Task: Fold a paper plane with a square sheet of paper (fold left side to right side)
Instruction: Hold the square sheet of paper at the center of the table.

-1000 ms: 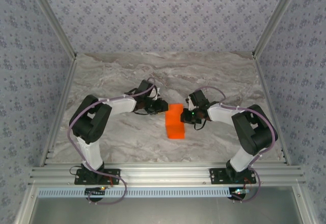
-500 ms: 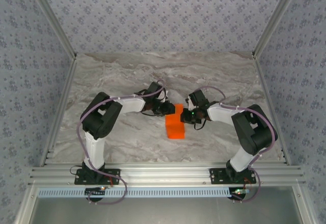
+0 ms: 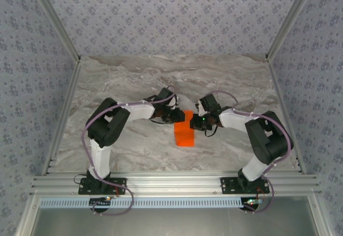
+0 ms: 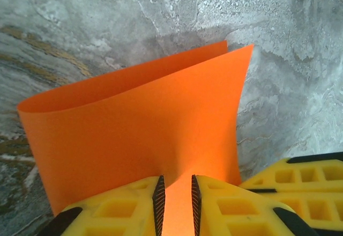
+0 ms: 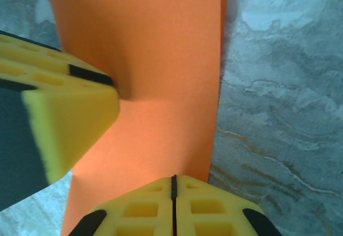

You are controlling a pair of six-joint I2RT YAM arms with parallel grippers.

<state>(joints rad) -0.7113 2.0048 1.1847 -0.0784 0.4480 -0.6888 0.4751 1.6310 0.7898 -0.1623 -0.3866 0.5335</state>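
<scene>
The left pincer [image 3: 180, 116] rests on the far end of the square sheet of paper [image 3: 185, 133], which is folded over at the middle of the tabletop [image 3: 128, 75]. The right pincer [image 3: 196, 120] is closed, seemingly on that same end. The tabletop is grey-veined marble, with patterned wallpaper [image 3: 161, 16] on three sides. A second ago the left pincer stood clear of the sheet; the right has not moved.

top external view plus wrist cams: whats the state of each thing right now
thin bright orange sheet of paper: folded over in half, upper layer bowed, not creased flat
left tool: nearly closed, pressing on the sheet
right tool: shut, tips against the sheet; whether it grips cannot be told
grey marble table: bearing the sheet
</scene>
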